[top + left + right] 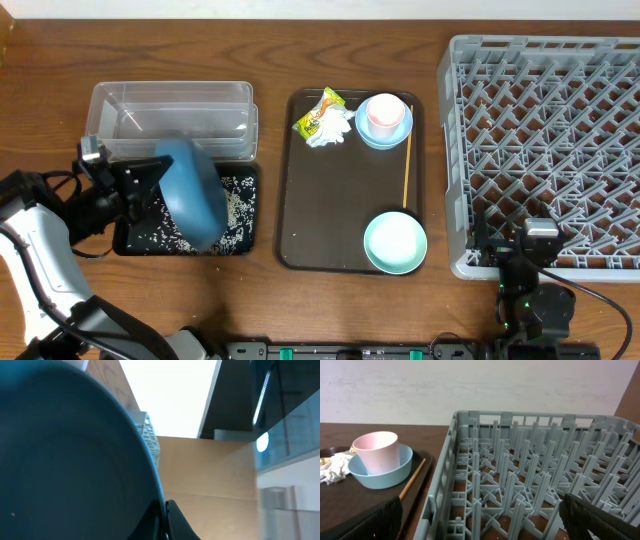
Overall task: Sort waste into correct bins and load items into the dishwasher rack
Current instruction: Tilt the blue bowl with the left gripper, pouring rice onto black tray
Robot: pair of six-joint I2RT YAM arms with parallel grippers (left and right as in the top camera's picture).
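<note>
As the blue dish (192,200) hangs tilted above the black tray (130,245), rice (235,205) lies beneath
Overhead: left gripper (158,186) jaws clamp its rim; keep it over the tray, tilted steeper, I judge. Left wrist: rim pinched tight. Right wrist: right gripper (485,527) jaws wide, empty, facing the rack (530,460)

At the left of the frame the tub (170,108) is sitting above the shallow tray (250,175), which is holding rice (235,205), with the dish (192,200) tilting over it. The central serving tray (320,200) is carrying wrapper (318,115) and tissue (335,133) upper left, cup (384,112) in bowl (365,133) upper right, stick (406,170) along its right side and a second bowl (395,242) lower right. The rack (550,150) is filling the right.
</note>
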